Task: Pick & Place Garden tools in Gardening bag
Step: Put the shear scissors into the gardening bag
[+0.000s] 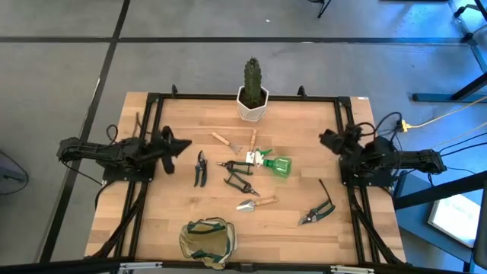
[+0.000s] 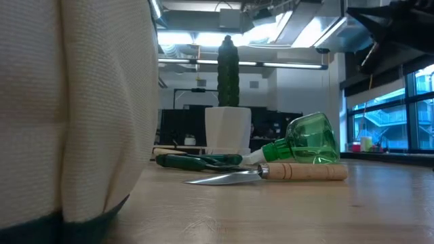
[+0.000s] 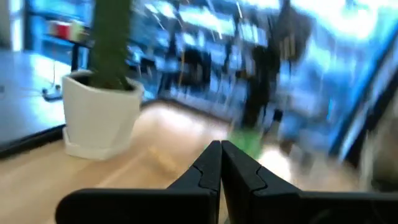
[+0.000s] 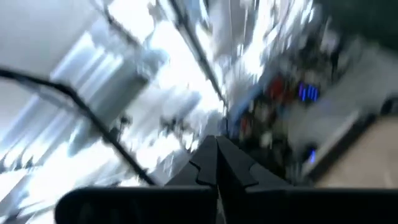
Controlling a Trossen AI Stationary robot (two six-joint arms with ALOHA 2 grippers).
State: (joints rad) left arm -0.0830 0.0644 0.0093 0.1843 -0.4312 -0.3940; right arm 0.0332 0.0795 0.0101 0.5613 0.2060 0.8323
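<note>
Several garden tools lie flat on the wooden table point(image 1: 152, 221): dark-handled shears point(image 1: 200, 169), a wooden-handled fork point(image 1: 226, 141), green-handled shears point(image 1: 240, 183), a green sprayer point(image 1: 275, 164) on its side, a trowel point(image 1: 255, 203) and pruning shears point(image 1: 316, 211). The olive and tan gardening bag point(image 1: 207, 240) stands at the near edge and fills the left of the low view point(image 2: 74, 108). My left gripper point(image 1: 179, 144) is shut at the table's left, its fingers point(image 3: 221, 165) touching nothing. My right gripper point(image 1: 327, 138) is shut at the table's right, tipped upward point(image 4: 214, 155), holding nothing.
A green cactus in a white pot point(image 1: 253, 95) stands at the middle of the far edge. A black frame point(image 1: 228, 97) borders the table. Bare wood lies between the bag and the pruning shears point(image 1: 274, 236).
</note>
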